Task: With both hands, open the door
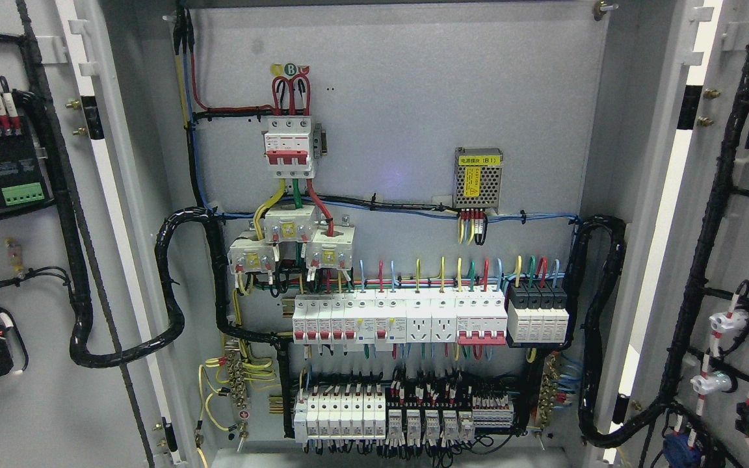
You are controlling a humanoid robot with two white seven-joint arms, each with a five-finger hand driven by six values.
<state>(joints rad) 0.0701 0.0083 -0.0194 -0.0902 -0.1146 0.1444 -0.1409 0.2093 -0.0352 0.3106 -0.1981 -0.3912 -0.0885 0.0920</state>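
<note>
Standing wide open, the left door (30,260) and right door (738,260) are showing you the breaker panel (400,318); neither hand is appearing, so grip unknowable.

Grey metal electrical cabinet (400,78) stands with both doors swung wide: left door (23,260) at nine o'clock, right door (738,227) at three, apparently fully open.

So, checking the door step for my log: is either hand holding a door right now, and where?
Nothing held: no hand shows. Left door and right door stand open.
</note>
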